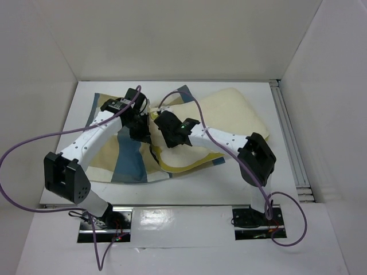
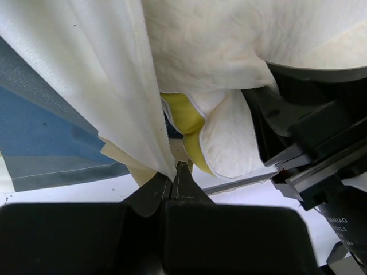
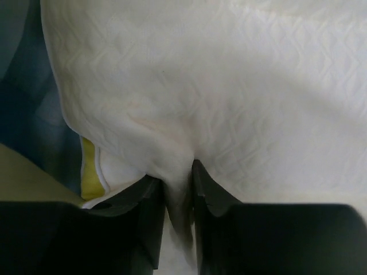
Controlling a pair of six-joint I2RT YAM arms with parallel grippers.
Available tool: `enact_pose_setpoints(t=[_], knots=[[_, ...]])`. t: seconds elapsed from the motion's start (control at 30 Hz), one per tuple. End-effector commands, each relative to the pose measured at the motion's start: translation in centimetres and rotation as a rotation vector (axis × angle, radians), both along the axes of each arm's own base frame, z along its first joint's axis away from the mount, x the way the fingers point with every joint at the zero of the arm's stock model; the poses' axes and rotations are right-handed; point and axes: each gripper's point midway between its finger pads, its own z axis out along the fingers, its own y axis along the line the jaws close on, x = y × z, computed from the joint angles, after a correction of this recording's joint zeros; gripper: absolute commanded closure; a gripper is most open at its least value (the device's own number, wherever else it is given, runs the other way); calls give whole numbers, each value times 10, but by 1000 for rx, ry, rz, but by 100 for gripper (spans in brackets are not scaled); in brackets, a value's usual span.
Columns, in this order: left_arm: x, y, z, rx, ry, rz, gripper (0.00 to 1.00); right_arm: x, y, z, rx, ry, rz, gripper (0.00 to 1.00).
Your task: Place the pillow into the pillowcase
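Jaws of the left gripper (image 2: 175, 172) clamp the pillowcase (image 1: 127, 163) hem, evidently to hold its mouth open. Right gripper (image 3: 178, 180) jaws stand narrow around a fold of the pillow (image 1: 241, 112), which lies toward the surface's (image 1: 189, 192) far right corner.

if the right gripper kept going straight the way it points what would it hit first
The pillow: the right gripper pinches a fold of its cream fabric, and the cushion fills the view straight ahead, so it would likely just press deeper into it.
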Motion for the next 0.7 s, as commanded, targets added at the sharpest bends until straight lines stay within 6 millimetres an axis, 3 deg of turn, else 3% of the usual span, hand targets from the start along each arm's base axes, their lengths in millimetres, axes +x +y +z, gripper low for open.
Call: enact_pose_setpoints(t=[0.0,0.03,0.07,0.1,0.13,0.2,0.23,0.27,0.3,0.33,0.37,0.47,0.53,0.57,0.67], knots=[[-23,2,4,-11,56,-27,100,29,13,27,147,-120,-80,67],[-21,1,4,-14,47,-27,100,26,10,45,180,-145,-80,56],[-21,5,-2,-7,67,-16,100,22,8,51,200,-147,-71,32],[-21,4,-5,-9,71,-7,100,14,1,45,190,-136,-53,24],[-17,6,-8,-8,74,4,100,7,-5,63,223,-152,-47,18],[-15,7,-12,-14,86,11,100,-6,-15,65,212,-153,-29,5],[-16,6,-12,-21,89,8,100,-14,-26,54,180,-137,-21,4],[-14,8,-12,-22,89,17,100,-23,-34,60,177,-141,-18,2],[-14,8,-15,-18,100,18,100,-27,-39,58,166,-142,-11,1],[-12,8,-15,-21,92,17,100,-42,-44,44,145,-100,27,1],[-11,7,-18,-17,102,18,100,-51,-44,45,157,-91,61,1],[-11,7,-21,-16,113,26,100,-82,-31,29,170,-38,201,1],[-11,7,-21,-16,113,26,100,-88,-23,29,188,-34,253,1],[-11,7,-21,-16,113,26,100,-99,-18,17,179,8,298,1],[-7,10,-18,-14,104,47,100,-108,-8,-1,171,33,355,15]])
